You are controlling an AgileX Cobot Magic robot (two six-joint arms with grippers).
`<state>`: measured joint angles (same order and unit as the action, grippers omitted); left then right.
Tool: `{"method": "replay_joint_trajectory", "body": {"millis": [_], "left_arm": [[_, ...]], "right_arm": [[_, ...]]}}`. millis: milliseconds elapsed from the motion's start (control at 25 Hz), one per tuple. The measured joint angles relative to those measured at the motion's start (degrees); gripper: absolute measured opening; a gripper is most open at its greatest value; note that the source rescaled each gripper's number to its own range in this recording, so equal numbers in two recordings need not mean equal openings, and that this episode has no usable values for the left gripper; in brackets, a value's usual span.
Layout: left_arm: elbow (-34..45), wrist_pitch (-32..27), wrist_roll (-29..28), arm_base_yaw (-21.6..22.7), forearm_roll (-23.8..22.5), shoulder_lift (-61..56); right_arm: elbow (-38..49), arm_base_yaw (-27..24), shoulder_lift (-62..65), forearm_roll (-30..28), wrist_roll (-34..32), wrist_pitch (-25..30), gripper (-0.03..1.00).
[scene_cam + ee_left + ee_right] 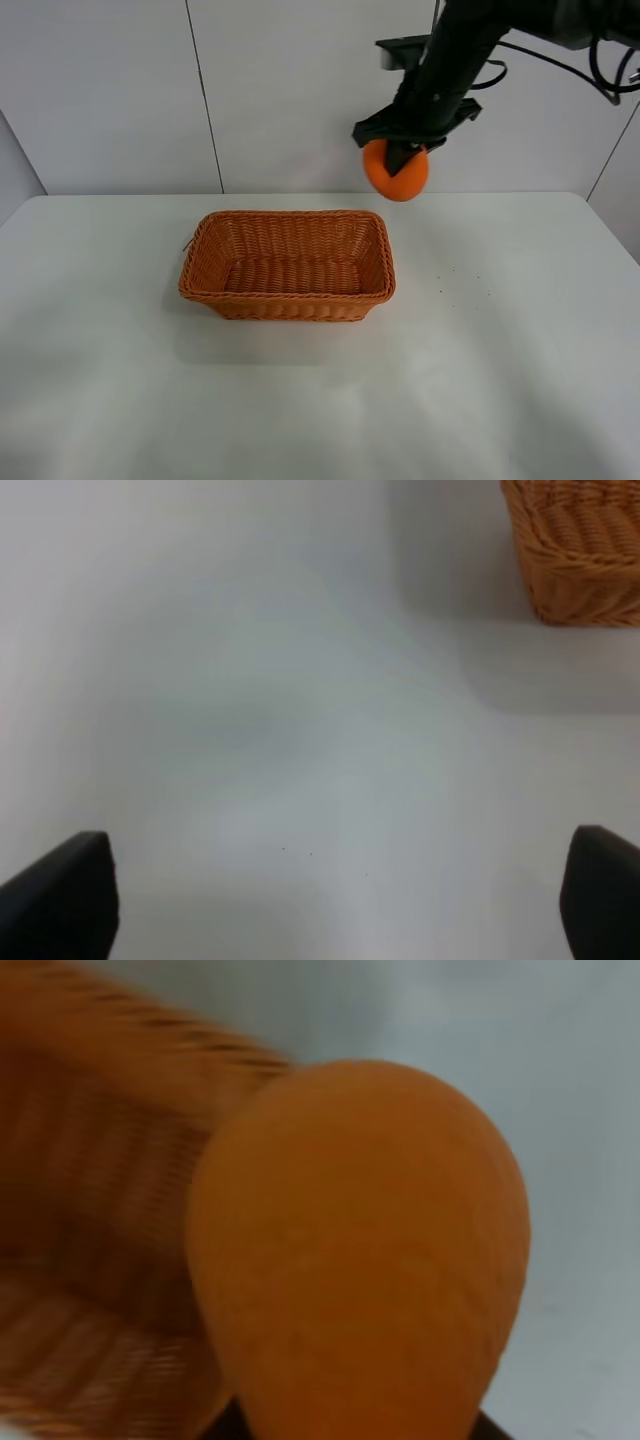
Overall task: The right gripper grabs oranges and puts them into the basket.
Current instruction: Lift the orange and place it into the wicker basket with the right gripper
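My right gripper (405,160) is shut on the orange (395,172) and holds it high in the air, above and just right of the basket's far right corner. The orange fills the right wrist view (360,1260), with the basket (90,1240) blurred to the left of it. The wicker basket (288,292) stands empty on the white table, left of centre. My left gripper (340,900) is open over bare table, its two black fingertips (65,895) far apart; a corner of the basket (580,550) shows in that view. The left arm is out of the exterior view.
The white table (500,380) spreads around the basket, with a few small dark specks right of it. A white panelled wall stands behind the table.
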<state>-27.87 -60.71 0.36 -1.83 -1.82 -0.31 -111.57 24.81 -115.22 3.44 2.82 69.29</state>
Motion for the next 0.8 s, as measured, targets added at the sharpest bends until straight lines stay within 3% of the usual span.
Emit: {"method": "replay_joint_trajectory", "body": {"millis": [240,480,600,640,720,800], "left_arm": [[0.00,0.00,0.00,0.00,0.00,0.00],[0.00,0.00,0.00,0.00,0.00,0.00],[0.00,0.00,0.00,0.00,0.00,0.00],[0.00,0.00,0.00,0.00,0.00,0.00],[0.00,0.00,0.00,0.00,0.00,0.00],[0.00,0.00,0.00,0.00,0.00,0.00]], "right_arm": [[-0.28,8.72,-5.20,0.30,0.00,-7.11,0.00],[-0.28,10.39,-15.03,0.54,0.00,-17.22,0.00],[-0.28,10.39,-18.08,0.54,0.00,-18.09,0.03],[-0.28,10.39,-18.52,0.68,0.00,-17.78,0.11],[-0.28,10.39,-18.95,0.91,0.00,-17.00,0.38],[-0.46,10.39,-18.95,1.02,0.00,-15.66,0.74]]}}
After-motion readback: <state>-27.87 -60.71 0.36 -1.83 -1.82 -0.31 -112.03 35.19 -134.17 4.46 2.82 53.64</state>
